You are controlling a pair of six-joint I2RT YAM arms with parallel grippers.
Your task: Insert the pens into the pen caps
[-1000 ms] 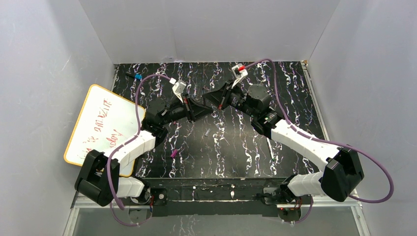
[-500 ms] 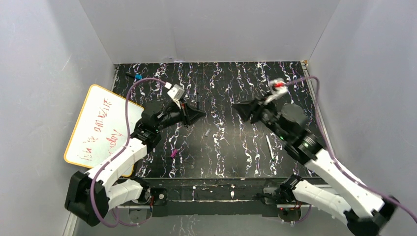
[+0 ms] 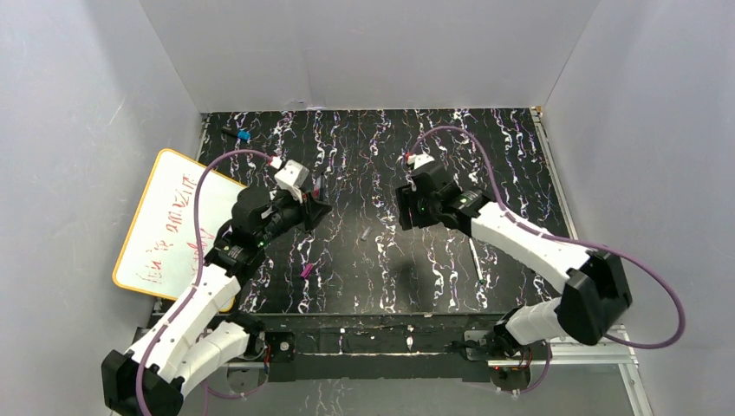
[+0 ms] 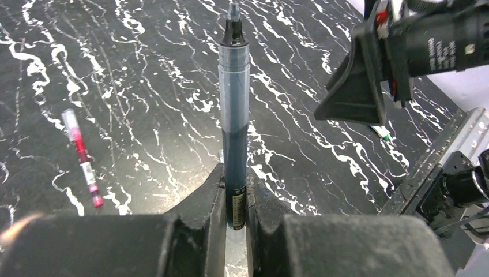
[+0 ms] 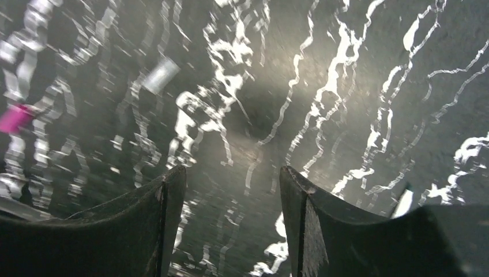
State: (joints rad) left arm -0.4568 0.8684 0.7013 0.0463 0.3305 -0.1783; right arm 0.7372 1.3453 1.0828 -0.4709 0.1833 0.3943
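My left gripper is shut on the lower barrel of a dark pen, whose uncapped tip points up. My right gripper hangs open and empty over the mat. A greyish pen cap lies between the two grippers. The magenta pen cap lies nearer the front. A white pen with a greenish end rests under the right forearm. A clear-and-red pen lies just behind my left gripper.
The mat is black with white marbling. A whiteboard with red scribbles leans off its left edge. A short black object with a blue tip lies at the back left corner. Grey walls close in three sides.
The two grippers met at the centre a second ago. The right gripper has since opened, swung away and come back low. The left arm has drawn back left, keeping the dark pen.
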